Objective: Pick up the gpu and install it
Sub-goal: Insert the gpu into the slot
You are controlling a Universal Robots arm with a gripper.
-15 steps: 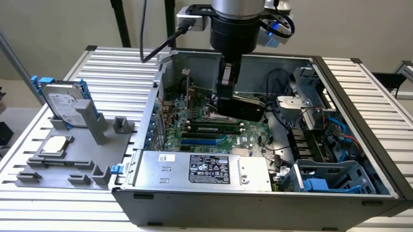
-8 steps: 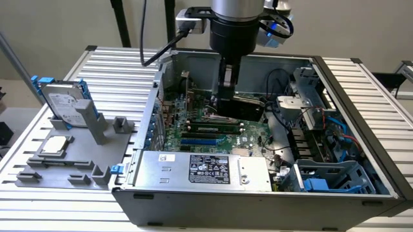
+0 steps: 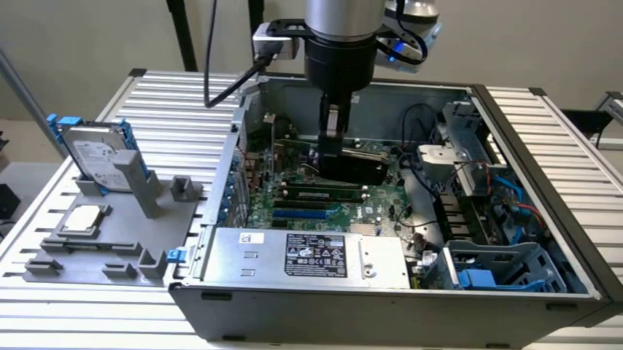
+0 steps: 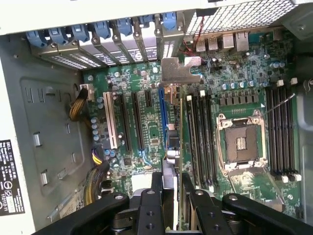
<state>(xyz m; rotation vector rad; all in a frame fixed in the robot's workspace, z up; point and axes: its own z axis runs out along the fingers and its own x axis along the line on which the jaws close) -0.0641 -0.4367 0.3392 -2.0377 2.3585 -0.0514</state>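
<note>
**GPU held over the motherboard, not yet seated**

A slatted metal table point(image 3: 545, 131) carries an open computer case point(image 3: 389, 306), which takes up most of the tabletop towards the exterior view's right edge. The robot arm point(image 3: 341, 44) reaches straight down into the case near its back wall. The motherboard point(image 4: 146, 83) lies flat on the case floor, with the power supply point(image 3: 302, 255) along the front wall. A grey holder tray point(image 3: 117, 240) sits on the tabletop by the exterior view's left edge. It bears an upright hard drive point(image 3: 98, 157) with blue rails and a small square CPU chip point(image 3: 83, 219).

The step in hand looks like installing, with the pick-up done. In the wrist view the gpu point(image 4: 172, 132) is seen edge-on, hanging above the board just beside the long blue expansion slot point(image 4: 161, 112), between it and the memory slots point(image 4: 200, 132). Its silver end bracket point(image 4: 178, 71) points towards the row of blue-latched rear bays point(image 4: 102, 29). I cannot tell whether the card touches the slot.

The gripper point(image 4: 172, 193) is narrowly set, with its jaws clamped on the card's top edge partway along its length.

Seating the card calls, I judge, for its lower edge to line up squarely with the slot and for the bracket to meet a rear bay.
</note>
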